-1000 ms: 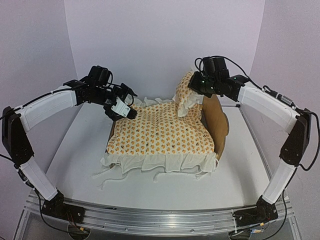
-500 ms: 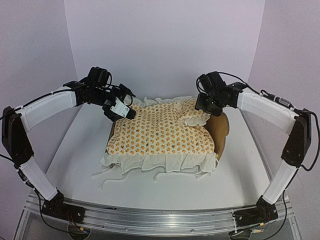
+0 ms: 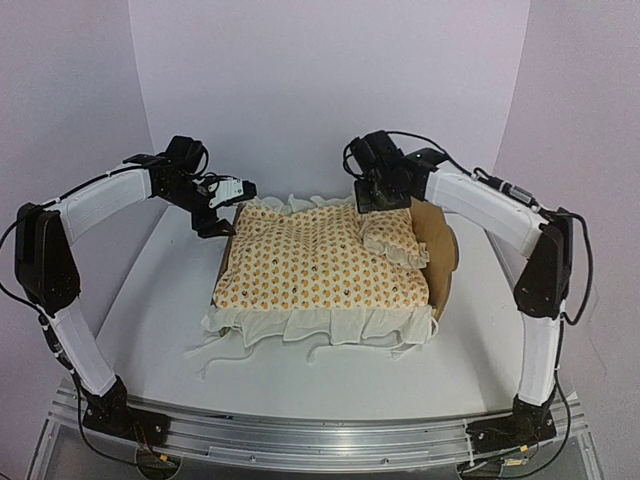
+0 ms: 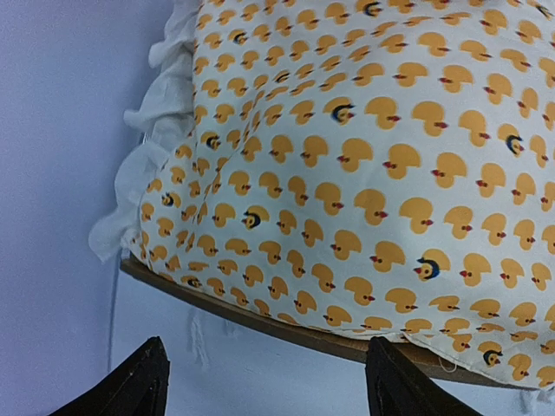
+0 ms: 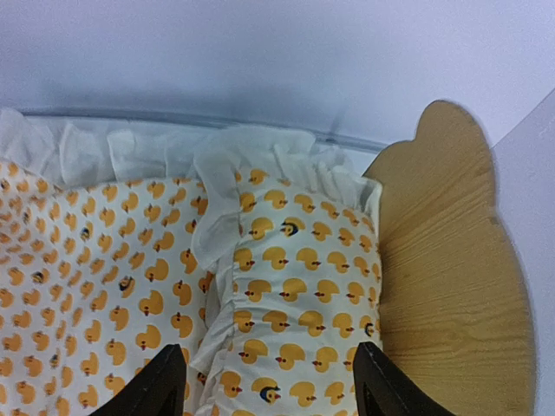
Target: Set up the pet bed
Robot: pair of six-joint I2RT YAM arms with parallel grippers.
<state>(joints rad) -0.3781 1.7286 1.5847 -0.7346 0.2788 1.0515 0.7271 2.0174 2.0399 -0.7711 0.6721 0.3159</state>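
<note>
The pet bed stands mid-table, its cream duck-print bedding (image 3: 320, 265) spread over the light-wood frame (image 4: 303, 334). The ruffled pillow (image 3: 393, 238) lies flat at the right end, against the scalloped headboard (image 3: 442, 245). My left gripper (image 3: 226, 206) hovers just off the bed's far-left corner, open and holding nothing; in the left wrist view my gripper (image 4: 269, 386) has only table between its fingers, below the bedding (image 4: 347, 173). My right gripper (image 3: 385, 198) hangs open above the pillow (image 5: 303, 295), beside the headboard (image 5: 442, 260), touching nothing.
The bedding's white ruffle (image 3: 320, 328) hangs over the front edge, and loose ties (image 3: 215, 355) trail onto the table at the front left. White walls close in behind and at both sides. A metal rail (image 3: 320, 435) runs along the near edge.
My right gripper opened and let go of the pillow, which dropped flat against the headboard; that arm then swung back and left. My left gripper pulled away left from the bedding corner.
</note>
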